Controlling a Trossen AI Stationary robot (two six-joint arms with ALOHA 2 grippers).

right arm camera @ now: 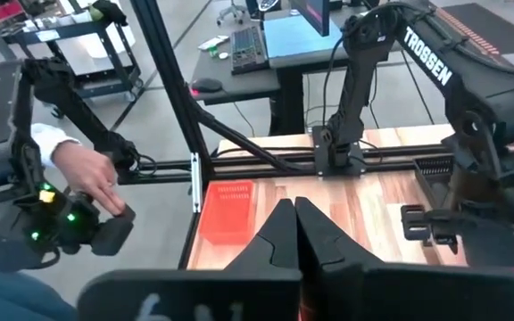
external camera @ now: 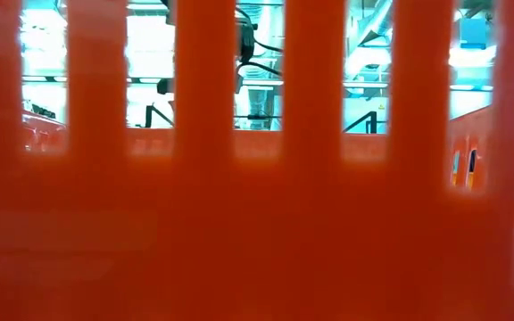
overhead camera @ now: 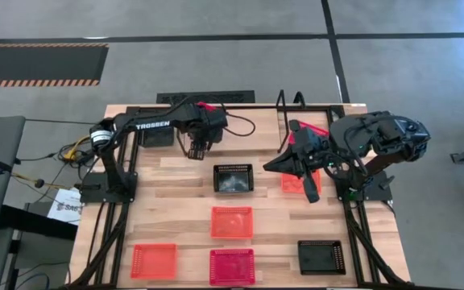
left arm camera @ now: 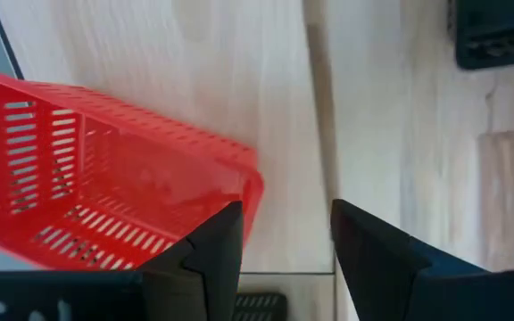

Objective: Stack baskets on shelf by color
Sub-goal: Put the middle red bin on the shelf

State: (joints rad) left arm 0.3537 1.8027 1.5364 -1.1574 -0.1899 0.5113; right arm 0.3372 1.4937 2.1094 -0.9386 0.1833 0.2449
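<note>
Several baskets lie flat on the table in the high view: black (overhead camera: 233,178), orange (overhead camera: 231,221), red (overhead camera: 153,259), pink-red (overhead camera: 231,266) and black (overhead camera: 321,256). Another orange one (overhead camera: 290,182) is half under my right gripper (overhead camera: 300,161). That gripper is shut and hangs high over it. My left gripper (left arm camera: 284,236) is open near the far edge, pointing down at bare wood. A red basket (left arm camera: 105,192) lies beside one finger, with nothing between the fingers. The left arm hides this basket from above. The shelf's black rods (overhead camera: 284,105) rise at the far edge.
An orange basket wall (external camera: 257,223) fills the low view. A black basket (left arm camera: 498,36) lies a little off from my left gripper. In the right wrist view a person's hand (right arm camera: 87,178) works a control arm beyond the table's left edge.
</note>
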